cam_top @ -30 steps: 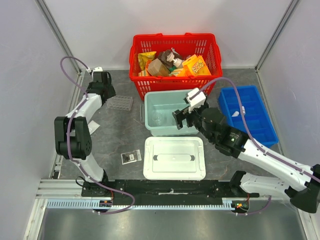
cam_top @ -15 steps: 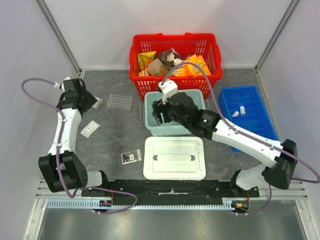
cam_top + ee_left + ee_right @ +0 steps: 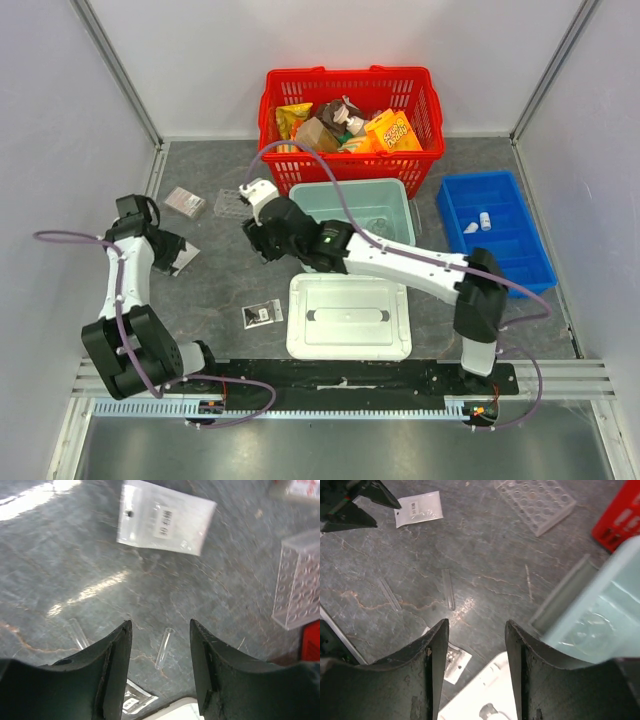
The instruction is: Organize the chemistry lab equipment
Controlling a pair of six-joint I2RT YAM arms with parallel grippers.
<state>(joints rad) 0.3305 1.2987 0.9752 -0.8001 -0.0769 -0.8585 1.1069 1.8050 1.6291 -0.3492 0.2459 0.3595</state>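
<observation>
My left gripper (image 3: 168, 246) is open and empty, low over the table beside a white flat packet (image 3: 182, 259), which also shows in the left wrist view (image 3: 165, 517). A clear glass tube (image 3: 164, 648) lies between its fingers and another tube (image 3: 77, 632) lies to the left. My right gripper (image 3: 257, 243) is open and empty left of the teal bin (image 3: 400, 200). Below it lie a tube (image 3: 449, 589) and a packet with a dark insert (image 3: 453, 660). The clear multi-well plate (image 3: 232, 205) lies further back. Two white vials (image 3: 478, 222) lie in the blue tray (image 3: 520, 250).
The red basket (image 3: 345, 165) of snack packs stands at the back. The bin's white lid (image 3: 348, 316) lies near the front. A second packet (image 3: 185, 201) lies at the back left. A thin stick (image 3: 528, 582) lies beside the bin, which holds something clear (image 3: 592, 630).
My right gripper has swung left from over the teal bin to the table beside it. My left gripper has come from the back left corner toward the front, beside the white packet.
</observation>
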